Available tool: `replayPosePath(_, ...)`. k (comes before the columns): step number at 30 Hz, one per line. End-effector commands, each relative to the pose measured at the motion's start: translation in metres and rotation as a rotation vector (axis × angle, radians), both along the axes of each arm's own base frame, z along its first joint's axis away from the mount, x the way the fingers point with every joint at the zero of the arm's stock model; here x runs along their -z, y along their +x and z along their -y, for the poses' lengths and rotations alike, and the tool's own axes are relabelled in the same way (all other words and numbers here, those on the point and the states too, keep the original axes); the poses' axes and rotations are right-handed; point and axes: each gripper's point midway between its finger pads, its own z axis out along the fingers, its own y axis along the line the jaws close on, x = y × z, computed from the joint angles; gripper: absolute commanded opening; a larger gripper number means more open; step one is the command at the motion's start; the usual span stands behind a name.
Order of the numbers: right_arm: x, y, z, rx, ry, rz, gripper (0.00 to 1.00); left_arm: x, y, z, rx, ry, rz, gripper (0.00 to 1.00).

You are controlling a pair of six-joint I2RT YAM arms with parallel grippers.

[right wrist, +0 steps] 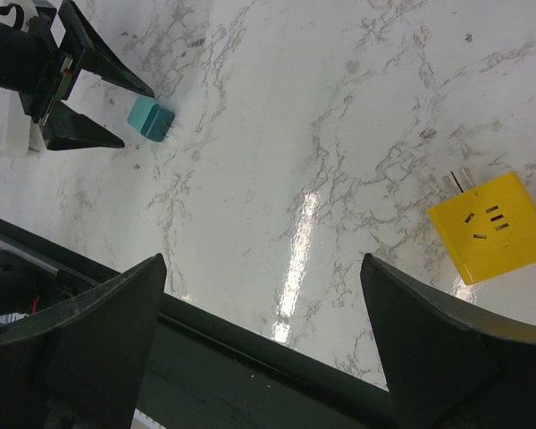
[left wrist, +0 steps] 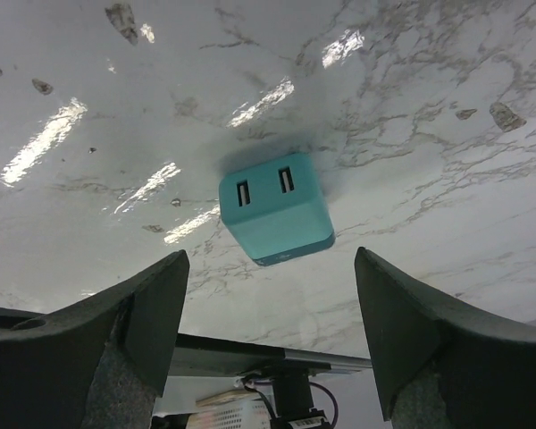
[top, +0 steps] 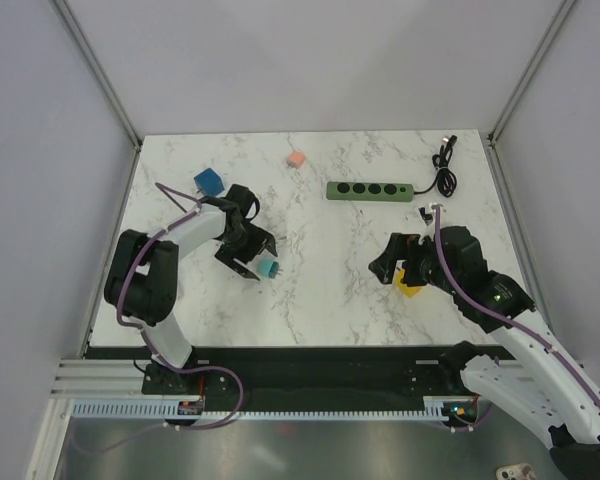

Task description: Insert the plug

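Observation:
A teal USB plug cube (top: 268,269) lies on the marble table; in the left wrist view (left wrist: 275,208) it sits just ahead of my open fingers, two USB ports facing the camera. My left gripper (top: 255,259) is open and empty, beside the cube. A yellow plug adapter (top: 408,285) lies by my right gripper (top: 390,262), which is open and empty; the adapter shows at right in the right wrist view (right wrist: 491,227), prongs pointing up-left. The green power strip (top: 369,190) lies at the back, with several sockets. The teal cube also shows in the right wrist view (right wrist: 150,119).
A blue cube (top: 207,181) sits at the back left and a pink cube (top: 296,158) at the back centre. A black coiled cable (top: 444,168) runs from the strip at the back right. Grey walls enclose the table; the black front rail (top: 310,357) runs along the near edge.

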Motion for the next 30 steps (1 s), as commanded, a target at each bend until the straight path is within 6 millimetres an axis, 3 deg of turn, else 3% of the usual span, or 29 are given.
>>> replayPosePath(1, 0.003, 0.000, -0.002, -0.006, -0.003, -0.007, 0.98, -0.004, 0.015, 0.008, -0.036, 0.000, 0.025, 0.82)
replayPosePath(19, 0.005, 0.004, -0.004, -0.005, -0.005, -0.015, 0.98, 0.022, 0.019, 0.006, 0.018, 0.087, 0.013, 0.75)
replayPosePath(26, 0.009, 0.006, -0.006, -0.002, -0.007, -0.032, 0.98, 0.021, 0.022, 0.016, 0.129, 0.074, 0.066, 0.54)
replayPosePath(30, 0.015, 0.006, -0.010, -0.011, 0.000, -0.051, 0.98, 0.009, 0.027, 0.023, 0.232, 0.061, 0.143, 0.28)
